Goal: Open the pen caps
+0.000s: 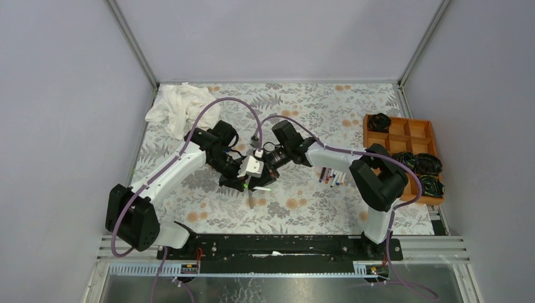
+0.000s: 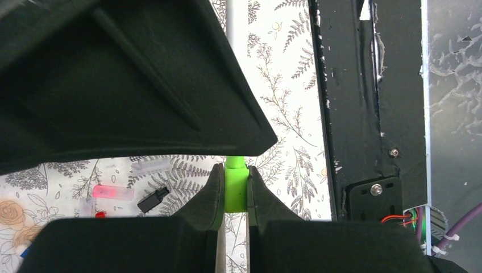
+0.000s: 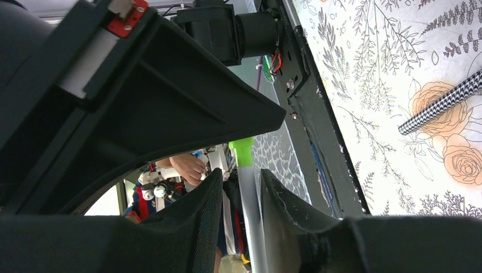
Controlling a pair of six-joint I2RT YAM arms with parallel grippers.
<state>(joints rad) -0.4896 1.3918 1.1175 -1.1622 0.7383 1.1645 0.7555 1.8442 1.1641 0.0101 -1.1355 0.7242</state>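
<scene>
the left gripper [image 2: 234, 172] is closed tight on a green cap [image 2: 236, 196], one pad on each side. the pen [image 2: 237, 34] runs straight out from it, and the right gripper [image 3: 241, 176] is narrowed down around its white barrel, just behind the cap. both are held above the bench [image 1: 315, 214], mid-way between the arms.

what i'd worry about is the pull. if the arms draw apart off the pen's line, the barrel could bend or twist out. the right grip looks like the weaker one, with smooth plastic that could slide through. a cap that lets go suddenly could also jerk the arms.

the left wrist view shows a pink cap [image 2: 113, 192] and a black cap [image 2: 153, 199] lying loose on the bench. only the right wrist view shows a houndstooth pen [image 3: 443, 108]. the top view shows the held pen and more pens [image 1: 331, 177] beside the right arm.
</scene>
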